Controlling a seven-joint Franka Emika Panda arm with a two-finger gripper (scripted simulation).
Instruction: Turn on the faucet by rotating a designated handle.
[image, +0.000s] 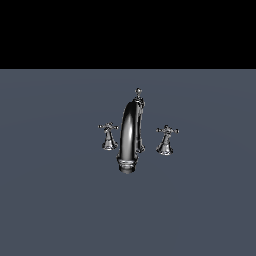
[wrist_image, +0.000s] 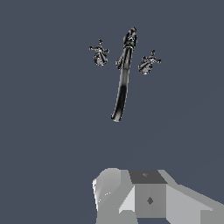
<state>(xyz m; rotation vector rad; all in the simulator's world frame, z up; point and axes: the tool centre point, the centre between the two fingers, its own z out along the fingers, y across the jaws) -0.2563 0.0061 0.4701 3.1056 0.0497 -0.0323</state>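
On the flat grey-blue surface (image: 50, 200) stands a chrome three-piece faucet set. Going from the exterior view's left to its right: a small cross-shaped chrome handle (image: 108, 136), the tall arched chrome spout (image: 130, 135), then a second cross-shaped chrome handle (image: 167, 140). Which handle is designated cannot be told. In the wrist view both handles (wrist_image: 100, 54) (wrist_image: 148, 63) lie well ahead of the grey gripper (wrist_image: 146, 197), apart from it. Only its body shows; how wide its claw stands cannot be told, and nothing appears held.

Dim flat render, shadowless, bright glints on chrome faucet (image: 131, 135).
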